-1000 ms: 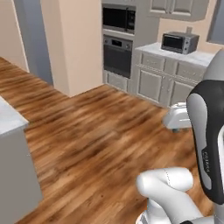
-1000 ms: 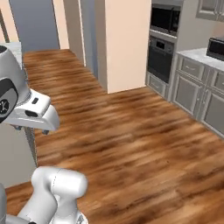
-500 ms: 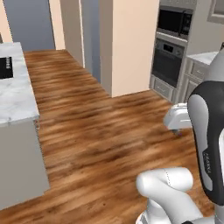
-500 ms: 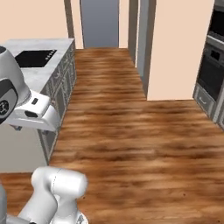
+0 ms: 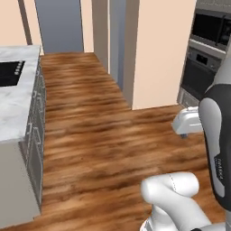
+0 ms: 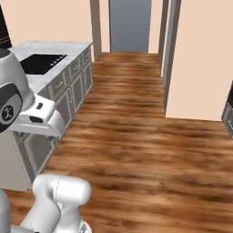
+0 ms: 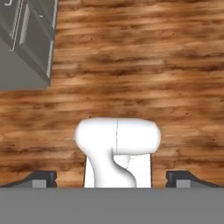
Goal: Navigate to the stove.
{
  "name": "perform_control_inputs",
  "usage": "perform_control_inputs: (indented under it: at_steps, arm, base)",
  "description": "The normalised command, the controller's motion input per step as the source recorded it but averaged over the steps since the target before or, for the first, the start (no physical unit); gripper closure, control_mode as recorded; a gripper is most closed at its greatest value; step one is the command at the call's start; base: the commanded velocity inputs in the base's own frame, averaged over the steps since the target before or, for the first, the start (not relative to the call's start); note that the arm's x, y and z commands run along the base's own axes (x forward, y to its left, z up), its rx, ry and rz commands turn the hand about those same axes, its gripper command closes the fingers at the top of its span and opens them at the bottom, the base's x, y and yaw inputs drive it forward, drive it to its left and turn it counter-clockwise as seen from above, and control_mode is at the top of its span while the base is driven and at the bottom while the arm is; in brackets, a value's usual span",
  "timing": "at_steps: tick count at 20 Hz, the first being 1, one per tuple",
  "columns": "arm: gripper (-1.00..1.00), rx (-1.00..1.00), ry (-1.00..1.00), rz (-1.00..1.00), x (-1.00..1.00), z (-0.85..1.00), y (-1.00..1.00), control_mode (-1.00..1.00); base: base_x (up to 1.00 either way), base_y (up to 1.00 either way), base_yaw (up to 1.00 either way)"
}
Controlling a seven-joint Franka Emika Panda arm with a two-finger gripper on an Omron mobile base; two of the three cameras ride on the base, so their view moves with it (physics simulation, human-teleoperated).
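Base has swung left — the stove (image 6: 42, 63) now nearer, on the counter (image 6: 50, 46).

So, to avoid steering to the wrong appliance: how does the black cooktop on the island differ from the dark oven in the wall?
The stove lies flat in a marble countertop; the wall oven stands upright in a tall unit. The stove has small knobs along one edge; the oven has a door window. Both are dark.

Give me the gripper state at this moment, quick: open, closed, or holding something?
Gripper: open, holding nothing; its two dark fingers sit far apart at the bottom of the hand view, above bare wood floor.
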Motion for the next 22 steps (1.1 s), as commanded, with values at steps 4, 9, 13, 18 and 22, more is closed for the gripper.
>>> perform_control_inputs:
  at_steps: [4,9,13,18,22]
  arm:
    - [-1.00,0.00,0.00,0.00,0.00,0.00,0.00,1.00]
    - [-1.00,0.00,0.00,0.00,0.00,0.00,0.00,1.00]
    - [-1.00,0.00,0.00,0.00,0.00,0.00,0.00,1.00]
    - [-1.00,0.00,0.00,0.00,0.00,0.00,0.00,1.00]
    - [-1.00,0.00,0.00,0.00,0.00,0.00,0.00,1.00]
  base:
    - [1.00,-0.32,0.20]
    - [1.00,-0.27,0.20]
    - [1.00,-0.27,0.22]
    - [1.00,-0.38,0.23]
    - [1.00,-0.55,0.15]
